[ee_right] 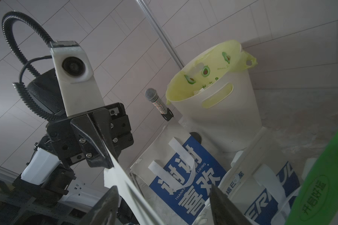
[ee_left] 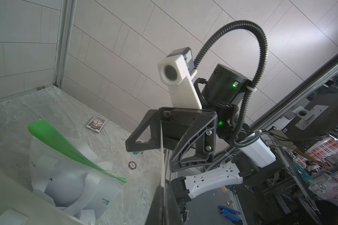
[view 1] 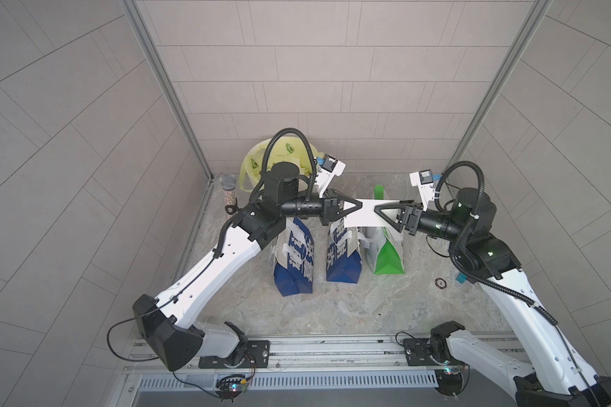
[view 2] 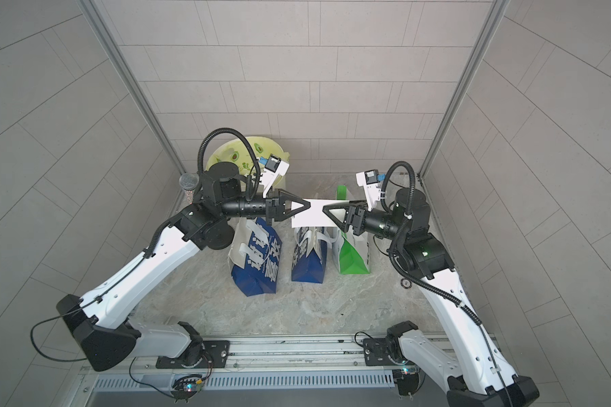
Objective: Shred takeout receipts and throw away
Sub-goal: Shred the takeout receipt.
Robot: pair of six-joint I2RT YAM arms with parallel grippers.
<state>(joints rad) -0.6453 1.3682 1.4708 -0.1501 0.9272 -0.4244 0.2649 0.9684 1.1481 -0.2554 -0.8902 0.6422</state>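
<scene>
The takeout receipt [view 1: 364,215] is a plain white rectangular slip in one piece, spread flat in the air above the middle blue paper bag [view 1: 344,260] in both top views [view 2: 311,215]. The left hand [view 1: 359,204] pinches one short end. The other end lies between the parted fingers of the right hand [view 1: 385,206].

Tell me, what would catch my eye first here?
A white receipt hangs in mid-air between two arms: the left arm has its jaws shut on one end, the right arm has its jaws open around the other. Below are two blue bags and a green-and-white bag; a yellow-lined bin stands at the back wall.
</scene>
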